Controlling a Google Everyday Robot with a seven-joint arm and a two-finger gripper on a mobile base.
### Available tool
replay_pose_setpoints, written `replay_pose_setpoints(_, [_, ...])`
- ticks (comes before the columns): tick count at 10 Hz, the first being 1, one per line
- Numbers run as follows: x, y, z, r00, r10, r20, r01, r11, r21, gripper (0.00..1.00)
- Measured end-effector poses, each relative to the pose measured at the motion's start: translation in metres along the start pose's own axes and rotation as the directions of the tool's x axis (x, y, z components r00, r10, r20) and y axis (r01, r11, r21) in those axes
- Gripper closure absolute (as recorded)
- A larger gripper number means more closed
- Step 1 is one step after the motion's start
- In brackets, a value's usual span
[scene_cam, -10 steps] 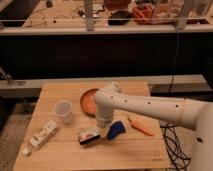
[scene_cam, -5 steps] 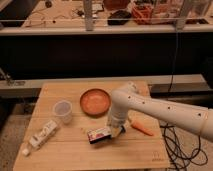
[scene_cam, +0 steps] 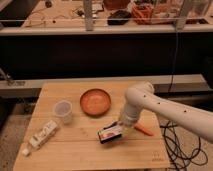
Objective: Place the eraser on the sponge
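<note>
one hand with eraser, mid table

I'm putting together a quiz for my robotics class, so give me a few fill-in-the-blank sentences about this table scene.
1. The round plate on the wooden table is coloured ____.
2. In the camera view, the clear cup stands to the ____ of the plate.
3. The gripper is low over the table, right beside the ____, with the carrot on its other side.
Missing words: orange; left; eraser.
</note>
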Motion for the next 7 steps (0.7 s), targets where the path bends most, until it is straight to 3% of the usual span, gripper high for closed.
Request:
replay_pose_setpoints(3, [0.012,0.003,-0.002,1.000,0.011,0.021,-0.011,1.000,0.010,1.00])
replay_pose_setpoints(7, [0.018,0.001,-0.004,0.999,0.035,0.013,-0.035,0.999,0.012,1.00])
